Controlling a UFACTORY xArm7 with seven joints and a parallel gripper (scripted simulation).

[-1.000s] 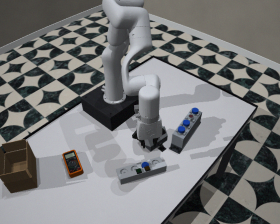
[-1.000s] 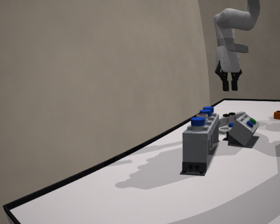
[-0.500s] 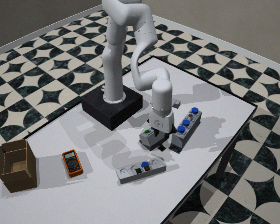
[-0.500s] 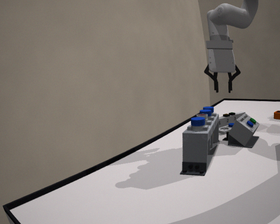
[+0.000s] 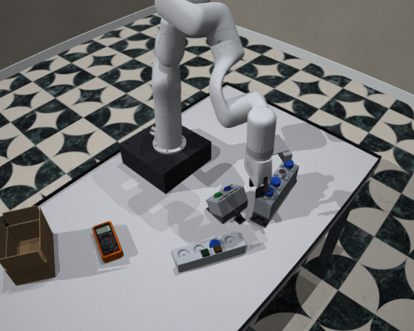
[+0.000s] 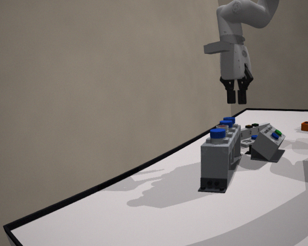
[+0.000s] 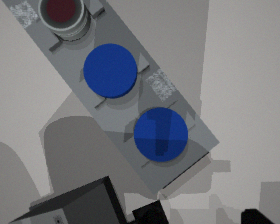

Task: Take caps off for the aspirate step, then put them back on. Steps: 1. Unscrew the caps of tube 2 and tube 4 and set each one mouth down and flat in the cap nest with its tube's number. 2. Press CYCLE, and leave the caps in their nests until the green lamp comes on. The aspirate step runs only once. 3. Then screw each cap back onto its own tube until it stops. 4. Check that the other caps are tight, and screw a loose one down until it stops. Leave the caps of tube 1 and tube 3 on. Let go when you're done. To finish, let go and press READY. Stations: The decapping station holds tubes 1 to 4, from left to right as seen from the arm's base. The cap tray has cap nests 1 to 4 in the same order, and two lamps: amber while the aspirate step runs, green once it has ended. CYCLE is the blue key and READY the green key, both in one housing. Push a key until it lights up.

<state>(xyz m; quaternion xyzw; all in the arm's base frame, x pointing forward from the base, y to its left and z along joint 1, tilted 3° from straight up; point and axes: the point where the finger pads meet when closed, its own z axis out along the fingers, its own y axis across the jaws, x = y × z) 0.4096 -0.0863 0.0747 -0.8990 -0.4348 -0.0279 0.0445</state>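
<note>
Wrist view looks straight down on the decapping station (image 7: 196,125), which runs diagonally from 11 o'clock to 5 o'clock. Near the centre sits the blue cap of tube 4 (image 7: 161,134), screwed on and crossed by a darker shadow. At its 11 o'clock is the blue cap of tube 3 (image 7: 110,70), and beyond that stands tube 2 (image 7: 62,11), uncapped, with a dark red inside.

The gripper (image 6: 236,100) hangs well above that end of the station in the exterior view. Its black fingers (image 6: 231,96) are partly parted and point down, with nothing between them: it is released and empty.

In the top view the cap of tube 1 (image 5: 289,164) closes the far end of the row, at 1 o'clock from the gripper. The cap of tube 2 (image 5: 214,243) lies in a cap nest of the cap tray (image 5: 188,263), at 7 o'clock from the station, third recess from the tray's left end as pictured. Two small dark lamps (image 5: 205,253) sit on the tray's front edge, just below the cap.

Between tray and arm stands the key housing (image 5: 227,208), with the green READY key (image 5: 217,194) and the blue CYCLE key (image 5: 228,188) on its sloped face.

Farther out at 9 o'clock on the white table (image 5: 319,177) lie an orange multimeter (image 5: 107,241) and an open cardboard box (image 5: 25,255). The arm rises from a black pedestal (image 5: 134,155).
</note>
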